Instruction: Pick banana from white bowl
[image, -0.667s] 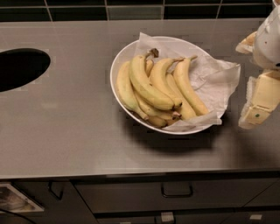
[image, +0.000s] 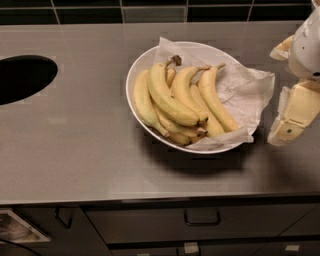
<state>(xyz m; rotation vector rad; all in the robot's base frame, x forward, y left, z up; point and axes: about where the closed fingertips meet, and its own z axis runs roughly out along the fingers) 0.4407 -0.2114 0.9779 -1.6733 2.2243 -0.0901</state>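
Cream-coloured gripper (image: 295, 115) hangs just right of the wide glossy white bowl (image: 136, 70), fully open; ripe yellow curved banana (image: 167, 97) lies topmost, touching neighbouring bananas (image: 216, 102) on crumpled white paper (image: 250, 90), so a grasp likely snags paper or drags two.

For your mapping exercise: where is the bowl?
In the camera view, the bowl sits on the counter, right of the dark hole; the pincer hangs right of its paper.
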